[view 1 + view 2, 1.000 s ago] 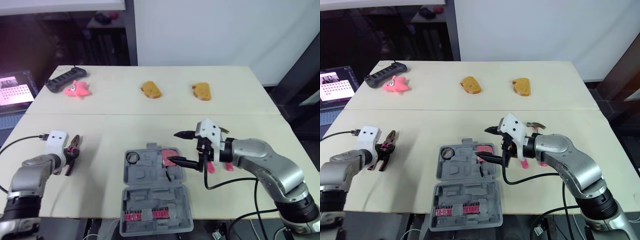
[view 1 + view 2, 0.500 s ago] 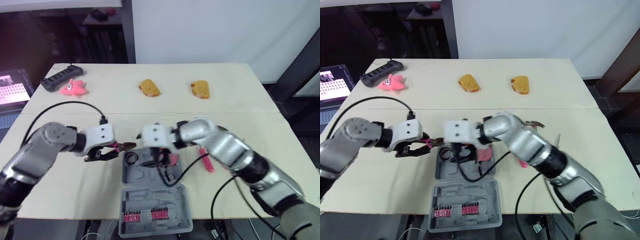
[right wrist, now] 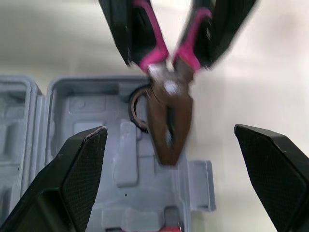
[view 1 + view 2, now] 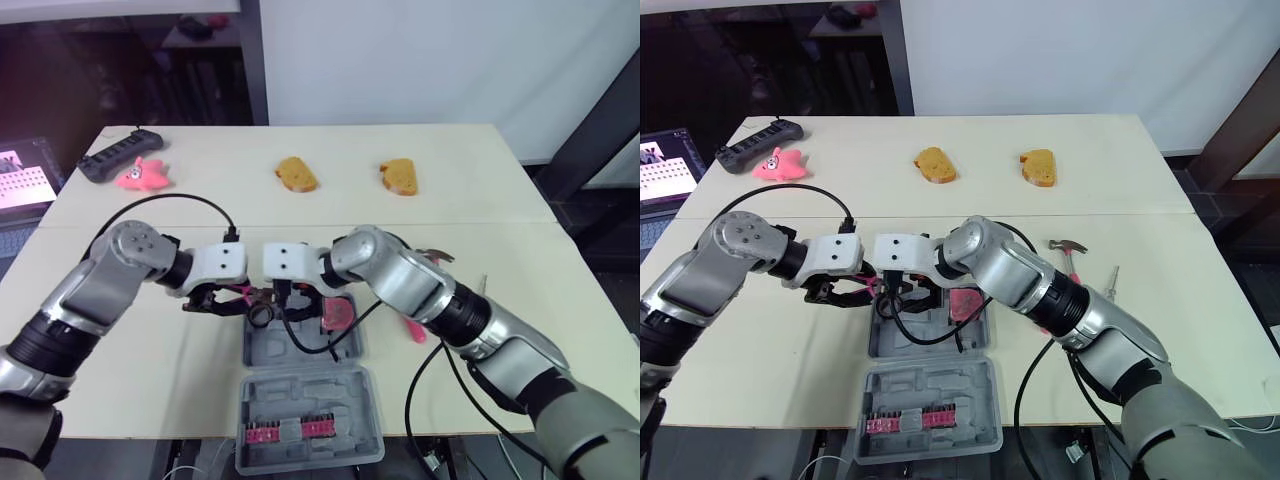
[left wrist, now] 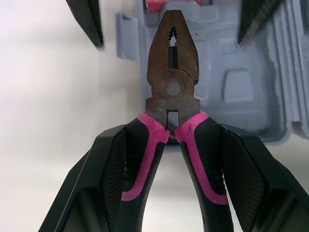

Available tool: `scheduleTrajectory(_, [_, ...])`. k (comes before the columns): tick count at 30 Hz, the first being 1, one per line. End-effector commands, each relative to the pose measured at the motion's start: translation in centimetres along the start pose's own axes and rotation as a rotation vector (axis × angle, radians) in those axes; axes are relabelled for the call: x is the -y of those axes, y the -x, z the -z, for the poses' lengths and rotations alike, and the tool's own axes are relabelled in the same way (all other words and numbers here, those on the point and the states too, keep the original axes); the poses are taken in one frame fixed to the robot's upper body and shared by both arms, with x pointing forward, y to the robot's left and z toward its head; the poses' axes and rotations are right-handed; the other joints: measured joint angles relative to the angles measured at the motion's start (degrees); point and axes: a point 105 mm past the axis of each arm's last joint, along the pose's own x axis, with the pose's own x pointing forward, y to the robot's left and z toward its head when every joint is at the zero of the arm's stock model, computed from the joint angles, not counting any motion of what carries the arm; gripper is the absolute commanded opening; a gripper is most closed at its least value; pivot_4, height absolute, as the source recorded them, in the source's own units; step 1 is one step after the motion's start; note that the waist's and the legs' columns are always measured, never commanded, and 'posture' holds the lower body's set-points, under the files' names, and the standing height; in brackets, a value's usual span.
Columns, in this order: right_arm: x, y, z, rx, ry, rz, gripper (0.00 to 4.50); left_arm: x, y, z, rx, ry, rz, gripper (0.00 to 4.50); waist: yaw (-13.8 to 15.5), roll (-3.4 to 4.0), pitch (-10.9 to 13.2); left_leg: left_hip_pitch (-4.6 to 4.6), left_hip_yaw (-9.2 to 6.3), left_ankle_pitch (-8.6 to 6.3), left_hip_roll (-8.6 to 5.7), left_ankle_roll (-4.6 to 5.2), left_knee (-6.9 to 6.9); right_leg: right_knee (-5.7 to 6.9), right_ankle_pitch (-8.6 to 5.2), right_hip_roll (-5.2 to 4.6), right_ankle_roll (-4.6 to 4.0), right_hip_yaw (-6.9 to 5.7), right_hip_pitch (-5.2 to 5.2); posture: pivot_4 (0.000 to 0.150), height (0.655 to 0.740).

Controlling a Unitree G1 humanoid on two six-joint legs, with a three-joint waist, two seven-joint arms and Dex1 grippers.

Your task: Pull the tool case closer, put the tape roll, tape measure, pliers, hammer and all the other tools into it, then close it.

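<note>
The pliers (image 5: pixel 172 72), pink-handled, hang nose-first over the far left corner of the open tool case (image 4: pixel 300 395), clenched by their handles in the left pincer (image 5: pixel 171 133). The right pincer (image 3: pixel 170 128) faces them from the other side, fingers spread wide and grasping nothing, above the case's far half.

In that half sit the tape roll (image 4: pixel 262 316) (just under the pliers' nose) and the pink tape measure (image 4: pixel 341 312). The near half carries a row of pink bits (image 4: pixel 290 431) and juts past the near edge of the tabletop (image 4: pixel 150 380).

Right of the case lies the hammer (image 4: pixel 434 257), its pink handle partly hidden by the right arm, with a slim metal tool (image 4: pixel 1113 282) beyond it. Bare tabletop spreads left of the case and between the case and the far row. That row holds two bread pieces (image 4: pixel 297 175) and a pink starfish toy (image 4: pixel 145 177) just beside a black power strip (image 4: pixel 118 162).
</note>
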Motion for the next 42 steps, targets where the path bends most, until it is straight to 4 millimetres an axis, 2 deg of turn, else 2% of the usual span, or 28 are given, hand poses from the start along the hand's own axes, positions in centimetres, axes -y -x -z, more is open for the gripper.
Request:
scheduleTrajectory(1, [0.2, 0.3, -1.2, 0.041, 0.013, 0.01, 4.5, -0.3, 0.1, -1.1, 0.017, -0.044, -0.012, 2.35, 0.0, 0.0, 0.0, 0.0, -0.01, 0.0, 0.0, 0.0, 0.0, 0.0, 0.0, 0.0, 0.0, 0.0, 0.0, 0.15, 0.74])
scheduleTrajectory(7, [0.1, 0.0, -1.4, 0.05, -0.002, 0.011, 4.5, -0.3, -0.1, -1.3, 0.028, -0.037, -0.016, 2.35, -0.1, 0.0, 0.0, 0.0, -0.05, 0.01, 0.0, 0.0, 0.02, 0.06, 0.0, 0.01, 0.0, -0.03, 0.0, 0.15, 0.74])
scheduleTrajectory(10, [0.0, -0.2, -1.1, 0.05, -0.018, 0.01, 3.56, -0.3, -0.1, -1.6, 0.042, -0.026, -0.014, 2.35, 0.0, 0.0, 0.0, 0.0, -0.05, 0.01, 0.0, 0.0, 0.02, 0.05, 0.0, 0.01, 0.0, -0.04, 0.0, 0.15, 0.74])
scheduleTrajectory(15, [-0.2, -0.6, -0.5, 0.046, -0.037, 0.008, 1.08, -0.3, -0.2, -1.5, 0.038, -0.023, -0.017, 2.35, -0.1, 0.0, 0.0, 0.0, -0.06, 0.01, 0.0, -0.01, 0.03, 0.06, 0.0, 0.01, 0.0, -0.04, 0.0, 0.15, 0.74])
scheduleTrajectory(16, [-0.2, -0.7, -0.4, 0.044, -0.039, 0.008, 0.77, -0.3, -0.2, -1.5, 0.038, -0.022, -0.018, 2.35, 0.0, 0.0, 0.0, 0.0, -0.06, 0.01, 0.0, 0.0, 0.03, 0.06, 0.0, 0.01, 0.0, -0.04, 0.0, 0.15, 0.74])
scheduleTrajectory(36, [-0.3, -0.8, -0.1, 0.053, -0.075, 0.005, 0.78, -0.8, -0.2, -2.4, 0.118, -0.036, -0.037, 2.35, -0.1, 0.0, 0.0, 0.0, -0.08, 0.01, 0.0, -0.01, 0.04, 0.1, 0.0, 0.01, 0.0, -0.06, 0.0, 0.15, 0.74])
scheduleTrajectory(37, [-0.3, -0.7, -0.1, 0.052, -0.076, 0.004, 0.78, -0.8, -0.2, -2.4, 0.119, -0.038, -0.037, 3.39, -0.1, 0.0, 0.0, 0.0, -0.08, 0.01, 0.0, -0.01, 0.04, 0.11, 0.0, 0.01, 0.0, -0.06, 0.0, 0.15, 0.74])
scheduleTrajectory(38, [-0.3, -0.7, 0.0, 0.052, -0.077, 0.004, 0.78, -0.7, -0.1, -2.3, 0.121, -0.037, -0.035, 3.71, -0.1, 0.0, 0.0, 0.0, -0.08, 0.01, 0.0, -0.01, 0.04, 0.11, 0.0, 0.01, 0.0, -0.06, 0.0, 0.15, 0.74])
scheduleTrajectory(39, [-0.3, -0.7, 0.1, 0.05, -0.078, 0.003, 0.78, -0.7, -0.1, -2.3, 0.123, -0.04, -0.032, 4.25, -0.1, 0.0, 0.0, 0.0, -0.09, 0.01, 0.0, -0.01, 0.04, 0.11, 0.0, 0.01, 0.0, -0.07, 0.0, 0.15, 0.74])
scheduleTrajectory(40, [-0.4, -0.7, 0.2, 0.047, -0.077, 0.001, 0.78, -0.7, 0.0, -2.3, 0.13, -0.047, -0.032, 4.47, -0.1, 0.0, 0.0, 0.0, -0.09, 0.01, 0.0, -0.01, 0.04, 0.11, 0.0, 0.0, 0.0, -0.07, 0.0, 0.15, 0.74])
scheduleTrajectory(42, [-0.5, -0.7, 0.3, 0.045, -0.078, -0.002, 0.78, -0.7, 0.3, -2.4, 0.147, -0.042, -0.039, 4.47, -0.1, 0.0, 0.0, 0.0, -0.09, 0.01, 0.0, -0.01, 0.05, 0.11, 0.0, 0.0, 0.0, -0.07, 0.0, 0.15, 0.74])
